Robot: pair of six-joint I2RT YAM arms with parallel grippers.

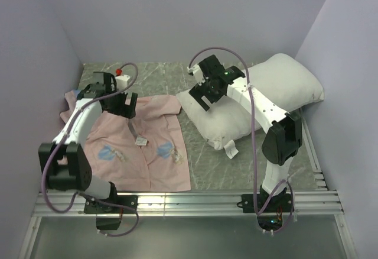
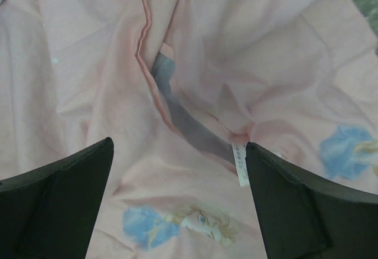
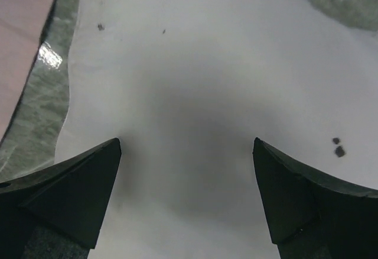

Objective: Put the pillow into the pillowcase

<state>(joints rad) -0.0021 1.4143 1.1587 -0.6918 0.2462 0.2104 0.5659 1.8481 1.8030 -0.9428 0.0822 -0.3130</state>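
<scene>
I am watching the left gripper [image 1: 122, 103] hanging over the far part of the pillowcase [image 1: 150, 152], which is lying pink side up on the left half of the table [image 1: 204, 146], flat toward me and bunching into folds toward the back wall. In the left wrist view its two dark fingers [image 2: 65, 203] are standing wide apart, released, with nothing between them but the cloth below; I cannot tell whether the tips are touching it. Under that gripper a fold is gaping and showing a grey-blue strip inside, with a small white label [image 2: 240, 167] lying at the near end of the gap and two small blue-and-yellow printed figures showing on the pink. The pillow [image 1: 292, 81] is lying outside the pillowcase on the right half of the table, running slantwise from the middle toward the far right corner, its small white tag [image 1: 230, 151] sticking out at the near edge. The right gripper [image 1: 205, 97] is hovering over the pillow's left end, its fingers [image 3: 71, 194] also spread wide and holding nothing, white fabric filling the space between them; contact I cannot judge. A narrow strip of table is separating the pillow's left edge from the pink cloth. A small red object [image 1: 119, 70] is sitting on the left arm, at its wrist.
</scene>
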